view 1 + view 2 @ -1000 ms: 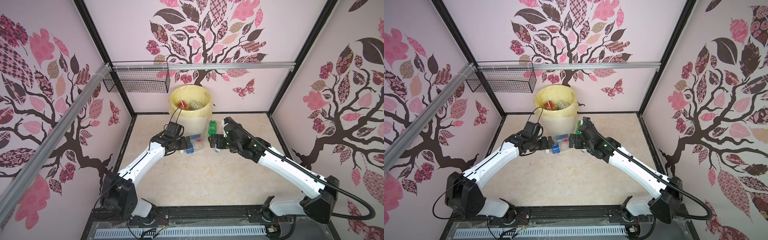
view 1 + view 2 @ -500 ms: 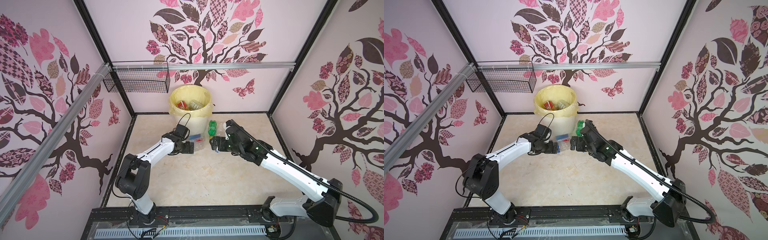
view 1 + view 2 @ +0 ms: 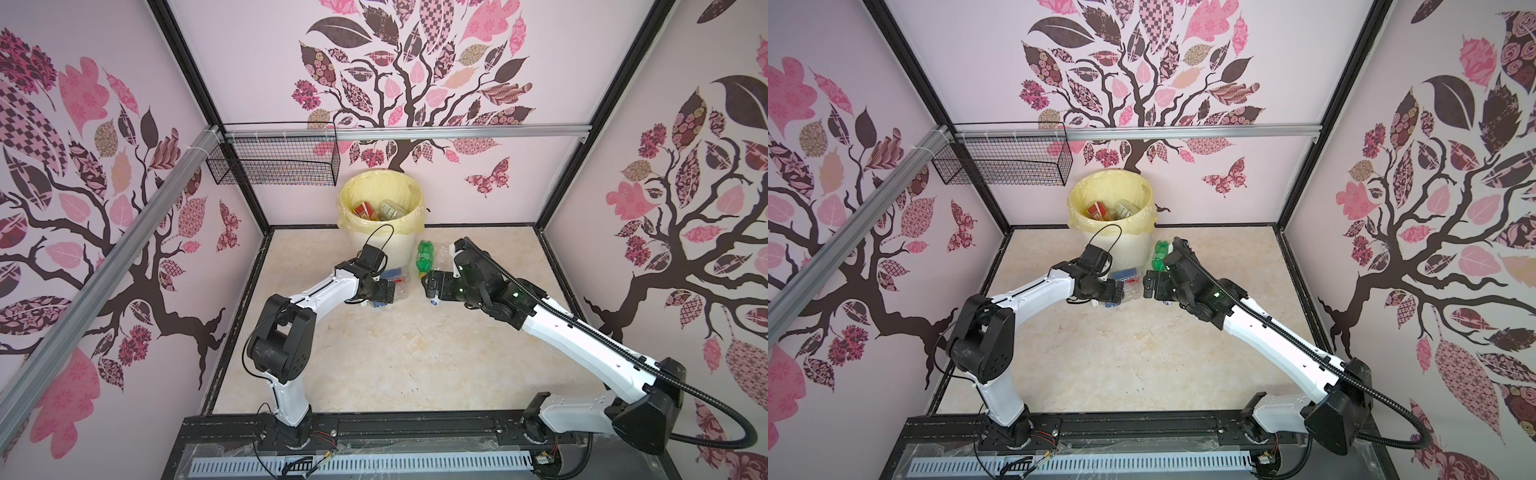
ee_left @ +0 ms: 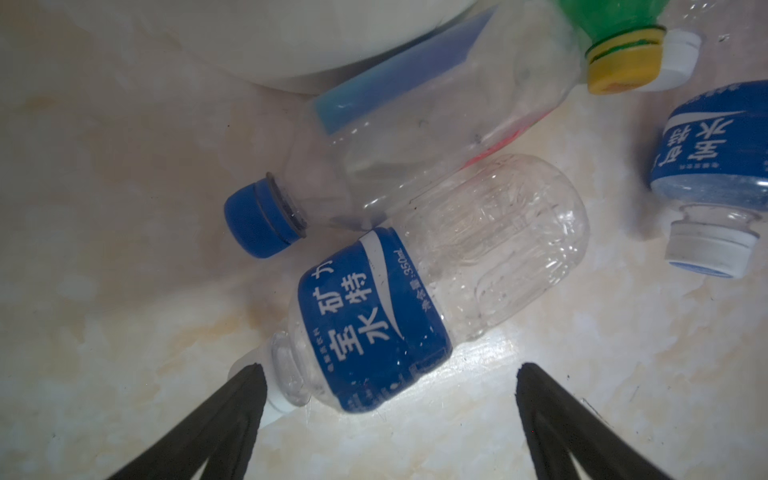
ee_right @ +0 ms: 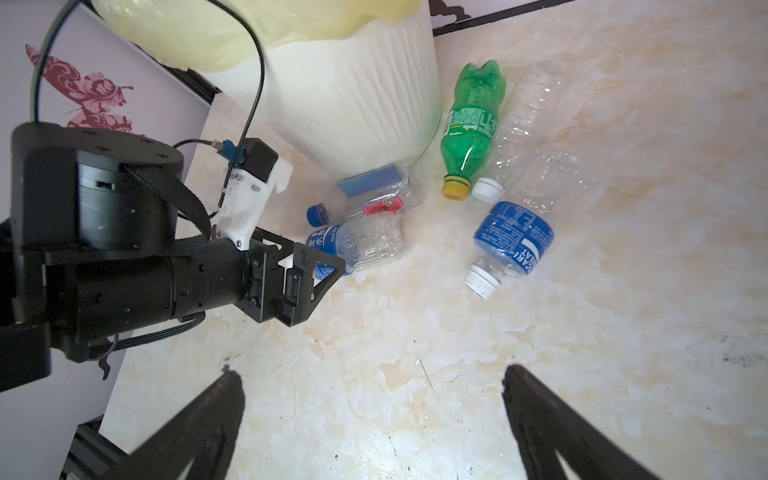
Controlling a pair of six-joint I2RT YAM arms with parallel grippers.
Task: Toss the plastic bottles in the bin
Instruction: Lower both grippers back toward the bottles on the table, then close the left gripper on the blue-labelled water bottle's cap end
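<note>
Your left pincer (image 4: 389, 368) has just pushed in, jaws spread wide astride the small clear blue-labelled plastic bottle (image 4: 436, 282) lying on the tabletop (image 3: 395, 353) at the near foot of the round cream ribbed bin (image 3: 399, 251). Right pincer (image 5: 372, 372) hangs open, empty. A grab looks close.

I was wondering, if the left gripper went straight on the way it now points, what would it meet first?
Most likely the clear blue-labelled bottle lying on its side: the open left gripper frames its label end, though the gap between them is unclear.

"Sprite" on the green bottle (image 5: 473, 124); "350ml" on a blue-labelled clear bottle (image 4: 436, 282).
</note>
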